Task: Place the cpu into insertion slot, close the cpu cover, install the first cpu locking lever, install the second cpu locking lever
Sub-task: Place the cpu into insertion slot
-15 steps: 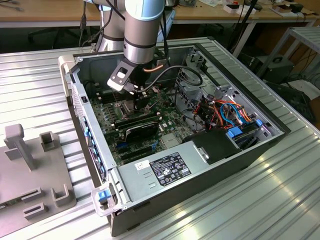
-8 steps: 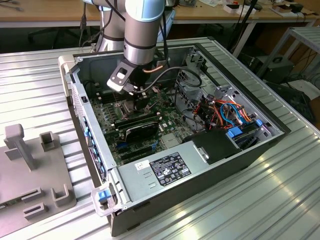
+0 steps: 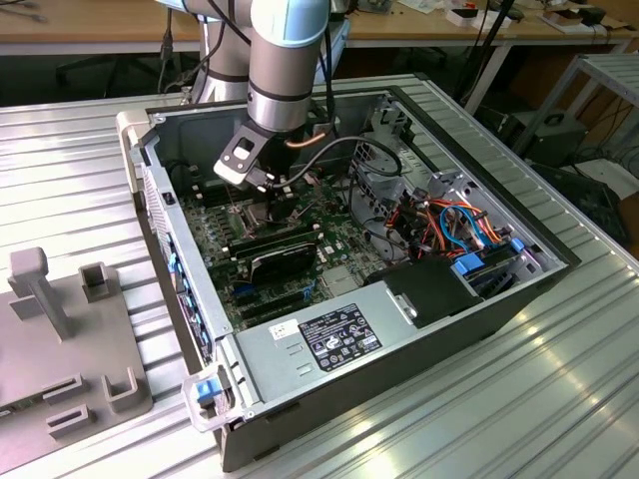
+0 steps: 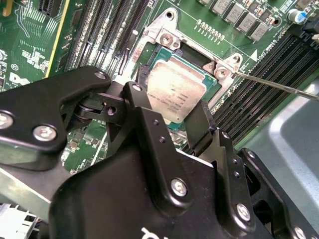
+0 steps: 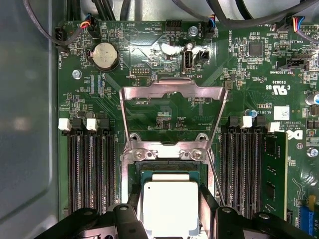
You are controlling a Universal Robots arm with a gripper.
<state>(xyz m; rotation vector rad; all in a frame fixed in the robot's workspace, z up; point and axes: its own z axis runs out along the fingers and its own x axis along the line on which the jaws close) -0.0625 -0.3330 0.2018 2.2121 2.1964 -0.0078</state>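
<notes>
Our claw (image 5: 170,193) sits low over the socket (image 5: 164,168), its 2 fingers (image 4: 202,124) closed on opposite edges of the chip (image 4: 174,94). It holds the chip right at the socket's mouth, and we cannot tell whether the chip is fully seated.

The main risk, as we judge it, is a crooked landing. In the second wrist view the chip looks slightly tilted against the socket rim, so pushing down could jam a corner or bend the contacts underneath. Letting go too soon could also drop it skewed. The fingers have little room beside the socket's metal frame, so widening them could scrape it. The cover (image 5: 172,89) stands flipped open beyond the socket, and a thin lever (image 4: 279,85) juts out beside it. Either could snag the claw.

The socket sits in a green circuit board (image 5: 259,89), with black memory slots (image 5: 92,169) on both sides. The board lies in an open computer case (image 3: 399,389) crowded with cables (image 3: 459,225). The case rests on a ribbed metal table (image 3: 519,419), with a grey holder (image 3: 60,339) on the exterior view's left. Wooden benches (image 3: 100,25) run behind.
</notes>
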